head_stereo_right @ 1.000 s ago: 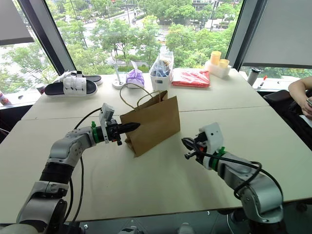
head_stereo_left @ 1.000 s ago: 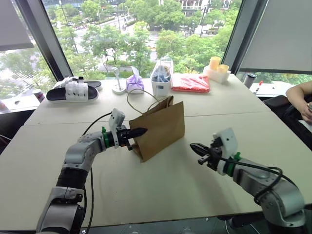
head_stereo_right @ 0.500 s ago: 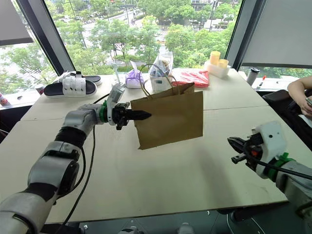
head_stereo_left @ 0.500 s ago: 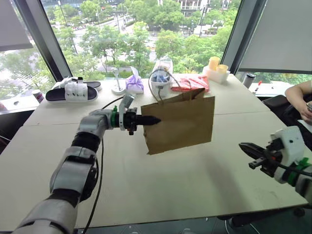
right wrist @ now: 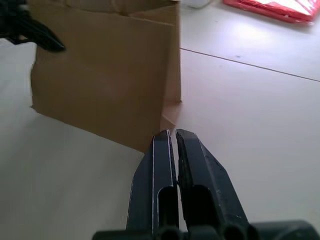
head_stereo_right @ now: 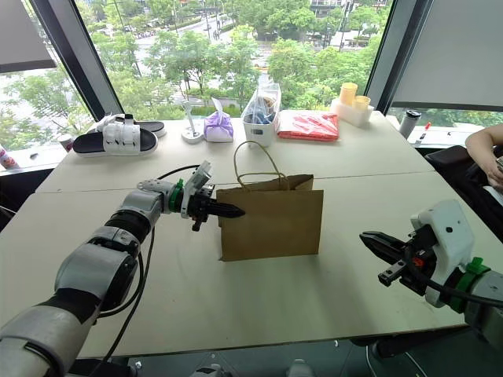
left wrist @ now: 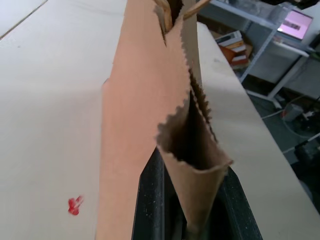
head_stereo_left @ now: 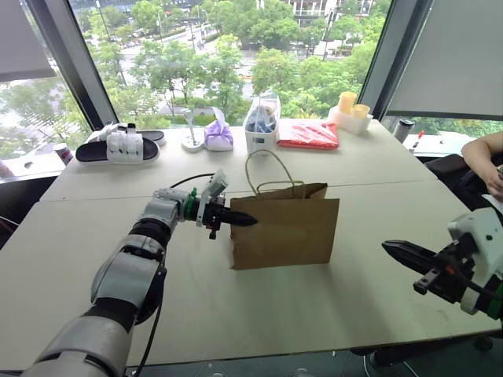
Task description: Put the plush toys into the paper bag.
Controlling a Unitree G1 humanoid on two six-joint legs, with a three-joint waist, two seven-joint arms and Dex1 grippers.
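Observation:
The brown paper bag (head_stereo_left: 287, 232) stands upright on the middle of the table, its cord handles (head_stereo_left: 269, 166) looping above the mouth. My left gripper (head_stereo_left: 250, 222) reaches in level from the left and is shut on the bag's upper left side edge. In the left wrist view the folded paper edge (left wrist: 192, 165) sits between the two black fingers (left wrist: 150, 190). My right gripper (head_stereo_left: 389, 247) hovers over the table to the right of the bag, apart from it, shut and empty, its fingertips (right wrist: 165, 135) pressed together. The plush toys are hidden.
Along the far side by the window lie white sandals (head_stereo_left: 118, 145), a purple pouch (head_stereo_left: 218, 135), a white container with a plastic bag (head_stereo_left: 261, 129), a red packet (head_stereo_left: 308, 133) and yellow cups (head_stereo_left: 351, 106). A person's arm (head_stereo_left: 483, 149) rests at the right edge.
The bag went from leaning on the table, up into the air, then down upright, carried by my left gripper. My right gripper drew back to the right, away from the bag.

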